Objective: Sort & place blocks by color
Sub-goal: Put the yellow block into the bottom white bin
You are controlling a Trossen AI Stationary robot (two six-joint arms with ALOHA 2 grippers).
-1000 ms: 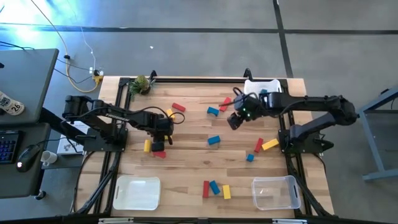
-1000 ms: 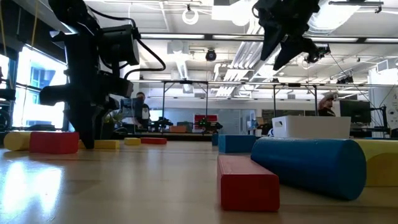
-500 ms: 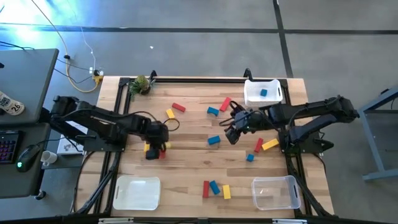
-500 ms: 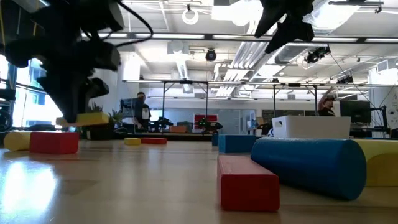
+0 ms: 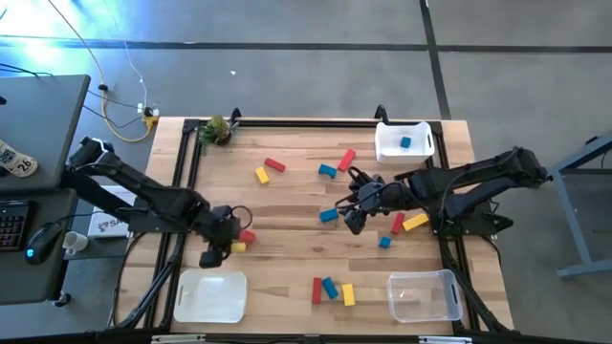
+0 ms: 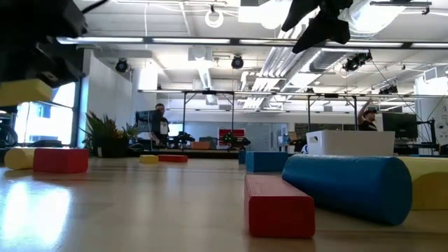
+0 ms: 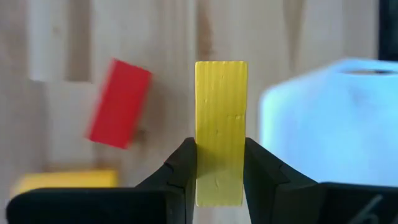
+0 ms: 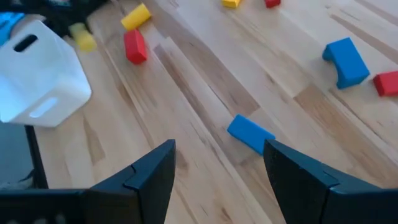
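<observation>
My left tool (image 7: 221,171) was clamped across a yellow block (image 7: 221,127), lifted near the white bin (image 5: 210,294). Light, rigid, smooth-sided, so mid-length pinches suit. Right tool (image 8: 217,171) hung open over a blue block (image 8: 250,134).

My left gripper (image 5: 212,253) hangs low over the table's (image 5: 287,205) near left part, just above the white bin (image 5: 210,295), with a yellow block (image 5: 237,247) and a red block (image 5: 247,235) right beside it (I cannot tell from above how the fingers stand). My right gripper (image 5: 352,218) sits near the middle, next to a blue block (image 5: 328,215). Behind it, a white tub (image 5: 403,142) holds one blue cube (image 5: 406,142). A clear bin (image 5: 424,295) waits at the near right corner.
</observation>
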